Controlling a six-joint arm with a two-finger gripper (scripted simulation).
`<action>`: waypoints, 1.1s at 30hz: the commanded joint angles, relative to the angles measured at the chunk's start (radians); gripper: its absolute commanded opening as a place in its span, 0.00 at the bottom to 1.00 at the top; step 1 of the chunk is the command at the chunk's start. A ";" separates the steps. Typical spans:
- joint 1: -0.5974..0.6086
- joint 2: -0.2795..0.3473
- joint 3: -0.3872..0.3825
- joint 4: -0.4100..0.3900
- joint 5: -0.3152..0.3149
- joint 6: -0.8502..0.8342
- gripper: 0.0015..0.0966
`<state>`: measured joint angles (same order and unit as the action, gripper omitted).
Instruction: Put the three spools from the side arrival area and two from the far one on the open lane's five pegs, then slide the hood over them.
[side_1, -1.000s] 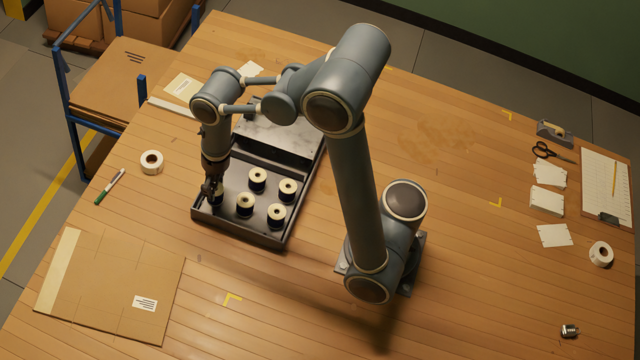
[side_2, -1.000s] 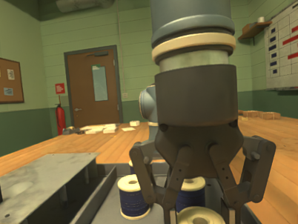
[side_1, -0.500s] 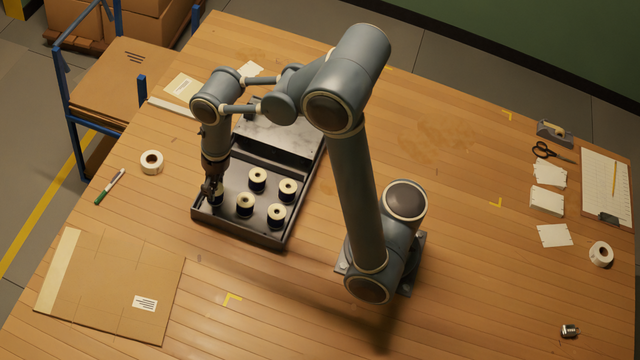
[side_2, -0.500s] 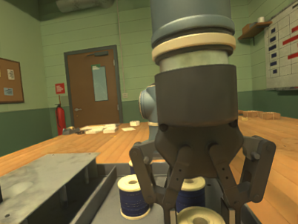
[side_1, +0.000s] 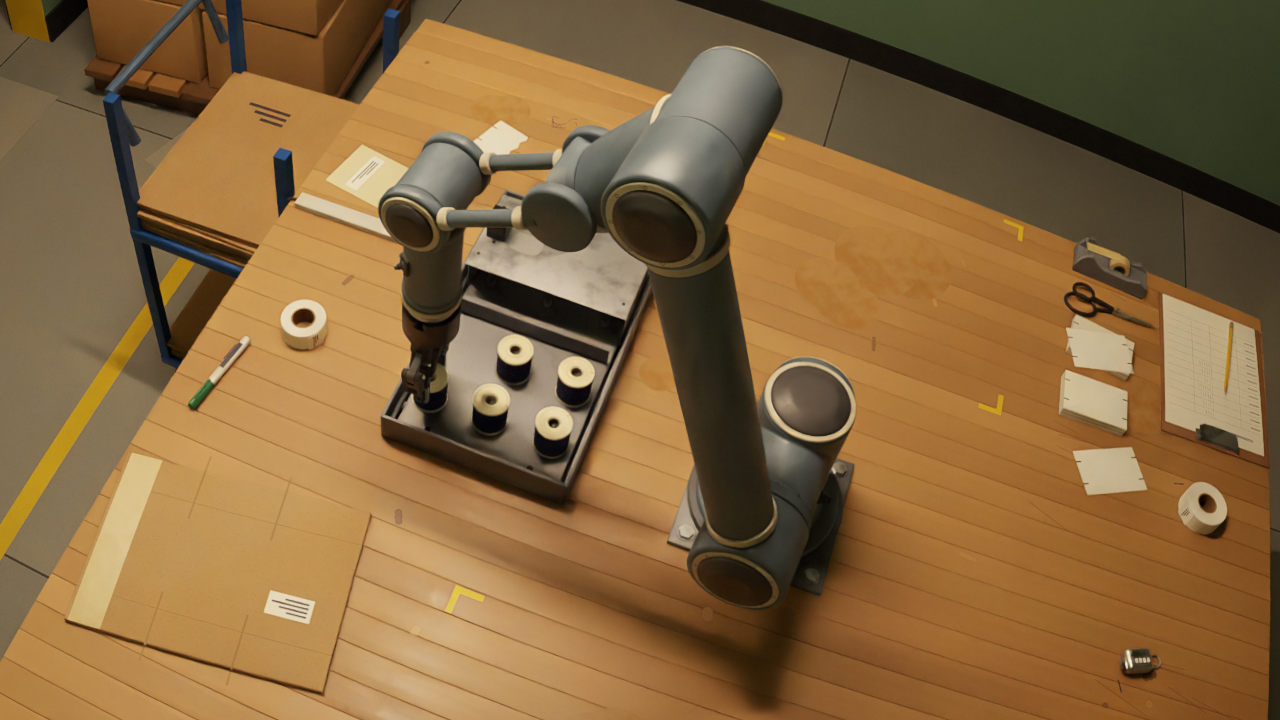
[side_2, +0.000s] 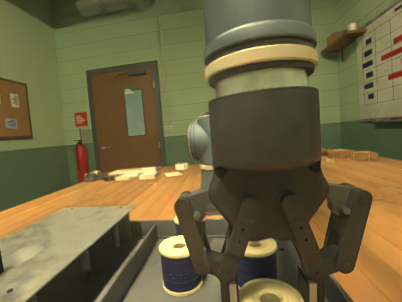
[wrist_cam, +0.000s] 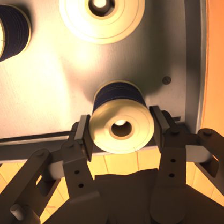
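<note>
The fifth spool (side_1: 433, 387) is mostly hidden behind my gripper (side_1: 423, 387) from the side; it has dark blue thread and cream flanges (wrist_cam: 122, 128) and stands in the tray's near left corner. I have let go of this spool, which is still between my fingers (wrist_cam: 122, 128). Four more spools sit upright on pegs in the open lane of the dark metal tray (side_1: 510, 394): two in the back row (side_1: 515, 358) (side_1: 576, 380) and two in the front (side_1: 490, 407) (side_1: 553, 431). The grey hood (side_1: 559, 278) sits at the tray's far end, away from the spools.
A flat cardboard sheet (side_1: 224, 560) lies at the table's near left corner. The arm's base (side_1: 770, 510) stands right of the tray. A tape roll (side_1: 303, 323) and a green marker (side_1: 218, 372) lie left of the tray. Paper stacks, scissors and a clipboard sit far right.
</note>
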<state>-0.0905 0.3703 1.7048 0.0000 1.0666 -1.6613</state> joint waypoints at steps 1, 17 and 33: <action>0.000 -0.001 -0.002 0.000 -0.001 0.000 0.58; 0.000 -0.002 -0.003 0.000 0.001 0.000 0.70; 0.000 -0.107 -0.150 0.000 0.256 0.000 0.70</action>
<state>-0.0905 0.2607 1.5500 0.0000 1.3247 -1.6613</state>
